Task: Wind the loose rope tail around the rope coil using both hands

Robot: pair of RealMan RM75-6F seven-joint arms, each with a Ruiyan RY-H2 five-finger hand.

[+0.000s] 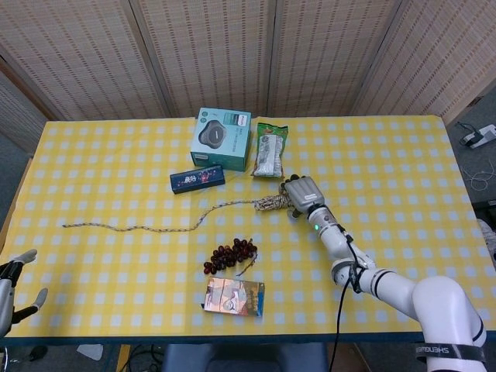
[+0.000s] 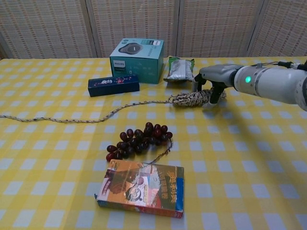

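The rope coil (image 2: pixel 188 99) lies on the yellow checked table, just in front of a snack packet. My right hand (image 2: pixel 210 81) has come down over the coil's right end, and its fingers (image 2: pixel 197 86) curl around it. In the head view the same right hand (image 1: pixel 301 194) covers only the right end of the rope coil (image 1: pixel 269 204). The loose rope tail (image 2: pixel 72 119) runs from the coil's left end in a long wavy line to the table's left side, where its tip (image 1: pixel 65 225) lies flat. My left hand (image 1: pixel 11 285) hangs with its fingers apart, off the table's near left corner, holding nothing.
A teal box (image 2: pixel 136 60) and a dark blue box (image 2: pixel 113 85) stand behind the tail. The snack packet (image 2: pixel 180 69) sits just behind the coil. Grapes (image 2: pixel 139 139) and a picture box (image 2: pixel 141 189) lie in front of the tail.
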